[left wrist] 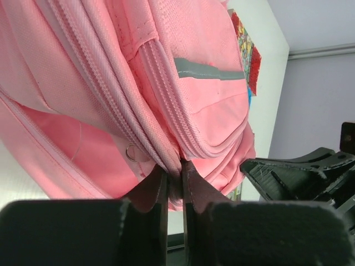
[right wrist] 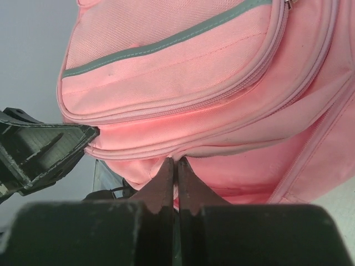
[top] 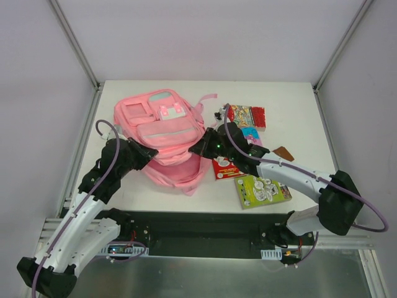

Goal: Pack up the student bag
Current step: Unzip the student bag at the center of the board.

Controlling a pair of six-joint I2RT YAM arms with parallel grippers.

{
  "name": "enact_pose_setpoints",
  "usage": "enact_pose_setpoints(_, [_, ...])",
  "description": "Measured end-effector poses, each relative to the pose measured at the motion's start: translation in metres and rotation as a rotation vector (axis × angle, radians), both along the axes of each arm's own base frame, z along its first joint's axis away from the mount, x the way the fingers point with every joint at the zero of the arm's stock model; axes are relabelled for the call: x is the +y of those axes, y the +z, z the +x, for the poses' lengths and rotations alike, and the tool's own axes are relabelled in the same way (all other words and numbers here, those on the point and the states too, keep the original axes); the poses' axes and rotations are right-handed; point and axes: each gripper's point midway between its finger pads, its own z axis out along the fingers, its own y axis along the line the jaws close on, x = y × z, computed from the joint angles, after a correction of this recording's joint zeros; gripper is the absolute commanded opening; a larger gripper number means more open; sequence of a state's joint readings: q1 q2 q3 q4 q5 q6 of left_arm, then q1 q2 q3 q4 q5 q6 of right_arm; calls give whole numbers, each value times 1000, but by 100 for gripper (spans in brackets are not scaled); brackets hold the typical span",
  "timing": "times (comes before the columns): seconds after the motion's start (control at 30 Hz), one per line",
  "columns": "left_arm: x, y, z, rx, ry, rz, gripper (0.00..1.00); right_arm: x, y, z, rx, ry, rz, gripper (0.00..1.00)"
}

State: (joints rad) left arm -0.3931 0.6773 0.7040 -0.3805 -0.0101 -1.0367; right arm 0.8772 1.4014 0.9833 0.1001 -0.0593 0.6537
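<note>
The pink student bag (top: pixel 162 133) lies on the white table with its front pockets facing up, and it fills both wrist views (left wrist: pixel 111 83) (right wrist: pixel 183 72). My left gripper (top: pixel 152 153) is shut on a fold of the bag's zip edge (left wrist: pixel 175 169) at its near left side. From the right, my right gripper (top: pixel 196 149) is shut with its tips pinching the bag's fabric seam (right wrist: pixel 176 162). Each wrist view shows the other gripper close by, beside the bag.
Right of the bag lie a red patterned pack (top: pixel 247 115), a blue item (top: pixel 251 135), a red book (top: pixel 224 167), a green sticker book (top: pixel 262 190) and a small brown thing (top: pixel 283 153). Metal frame posts stand at the table's far corners.
</note>
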Motion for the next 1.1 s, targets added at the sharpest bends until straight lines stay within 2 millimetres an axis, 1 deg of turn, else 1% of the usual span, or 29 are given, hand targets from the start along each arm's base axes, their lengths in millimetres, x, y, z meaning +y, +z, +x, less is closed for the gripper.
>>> enact_pose_setpoints(0.03, [1,-1,-1,-1,-5,9,68,1,-1,0,6,4,2,1])
enact_pose_setpoints(0.07, [1,-2,-2,-8,-18,29,79,3,-2,0,13,8,3,1])
enact_pose_setpoints(0.13, [2,-2,-4,-32,-57,74,99,6,-4,1,19,13,12,1])
enact_pose_setpoints(0.23, [1,-6,-9,-55,-135,152,99,8,-4,2,19,15,19,1])
enact_pose_setpoints(0.3, [1,-3,-12,-92,-198,210,99,8,-3,2,17,14,21,1])
enact_pose_setpoints(0.4, [-5,11,-19,-165,-334,295,99,8,-3,3,14,11,22,1])
enact_pose_setpoints(0.5, [-14,26,-25,-242,-485,359,99,6,-3,6,11,-2,19,1])
enact_pose_setpoints(0.63, [-26,40,-31,-350,-670,431,99,2,-3,11,10,-17,17,1])
enact_pose_setpoints(0.77, [-30,59,-33,-478,-773,514,99,1,-9,9,24,-12,-1,1])
enact_pose_setpoints(0.9, [-30,70,-39,-544,-830,554,99,1,-13,9,34,-10,-11,1])
enact_pose_setpoints(1.0, [-36,67,-44,-554,-895,544,99,2,-13,9,37,-4,-12,1])
enact_pose_setpoints(1.1, [-43,53,-45,-535,-971,564,99,3,-9,11,36,2,-7,1])
